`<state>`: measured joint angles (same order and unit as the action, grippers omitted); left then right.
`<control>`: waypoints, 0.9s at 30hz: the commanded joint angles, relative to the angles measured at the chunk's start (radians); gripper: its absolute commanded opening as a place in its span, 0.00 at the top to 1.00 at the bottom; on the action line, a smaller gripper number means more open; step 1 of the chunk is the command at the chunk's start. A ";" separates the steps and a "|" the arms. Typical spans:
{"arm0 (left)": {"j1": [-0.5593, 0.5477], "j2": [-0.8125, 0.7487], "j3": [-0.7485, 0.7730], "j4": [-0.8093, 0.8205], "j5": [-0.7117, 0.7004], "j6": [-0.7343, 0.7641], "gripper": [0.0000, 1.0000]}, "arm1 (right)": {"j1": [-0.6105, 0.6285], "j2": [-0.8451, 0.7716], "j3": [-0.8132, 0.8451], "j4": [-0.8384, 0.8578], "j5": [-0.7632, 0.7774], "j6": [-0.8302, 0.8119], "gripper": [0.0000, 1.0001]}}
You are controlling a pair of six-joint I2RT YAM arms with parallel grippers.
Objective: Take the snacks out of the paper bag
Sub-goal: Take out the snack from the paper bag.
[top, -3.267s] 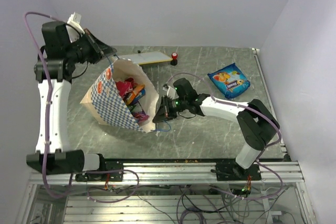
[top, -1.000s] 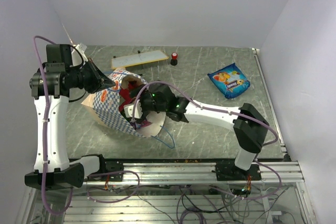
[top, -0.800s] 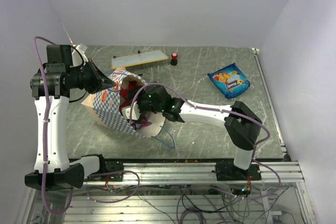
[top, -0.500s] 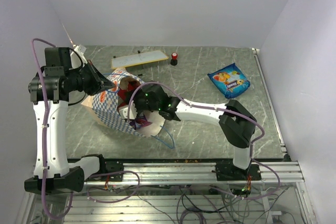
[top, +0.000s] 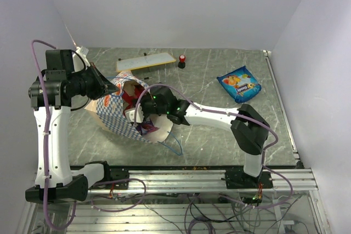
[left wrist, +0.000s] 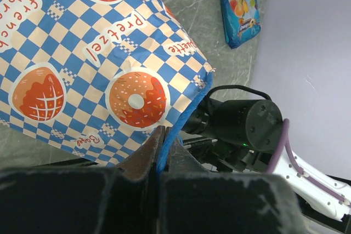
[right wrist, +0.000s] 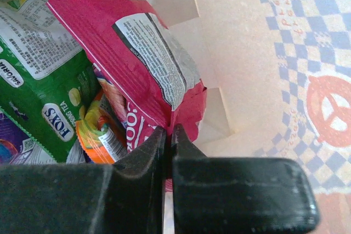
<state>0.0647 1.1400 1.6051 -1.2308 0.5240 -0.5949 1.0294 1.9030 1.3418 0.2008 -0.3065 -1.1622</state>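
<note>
While the right gripper (right wrist: 167, 135) clamped a magenta packet (right wrist: 109, 31) at eleven o'clock, beside a green packet (right wrist: 44, 86) marked "FOX'S", the left gripper (left wrist: 162, 141) pinched the paper bag (left wrist: 82, 42).

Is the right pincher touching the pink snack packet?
Touching. The right wrist view shows the right gripper pinched shut on the pink snack packet's edge.

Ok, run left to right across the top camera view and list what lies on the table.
Blue-and-white checkered paper bag → small red-and-black knob → glossy blue snack packet. The flat white yellow-edged board spans the same stretch as the bag, so it is left out.
</note>
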 commanded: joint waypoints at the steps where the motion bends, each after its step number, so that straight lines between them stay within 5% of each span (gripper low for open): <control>1: 0.005 -0.009 0.023 0.015 -0.032 0.001 0.93 | -0.004 -0.091 -0.036 0.036 -0.031 0.052 1.00; 11: 0.004 -0.003 0.023 0.024 -0.034 -0.012 0.93 | -0.008 -0.228 -0.085 0.053 0.004 0.181 1.00; 27: 0.005 -0.015 -0.001 0.021 -0.062 -0.037 0.93 | -0.007 -0.552 -0.101 -0.303 -0.005 0.482 1.00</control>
<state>0.0647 1.1469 1.6070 -1.2289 0.4923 -0.6197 1.0222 1.4315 1.2335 0.0051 -0.3027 -0.7971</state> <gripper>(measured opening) 0.075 0.022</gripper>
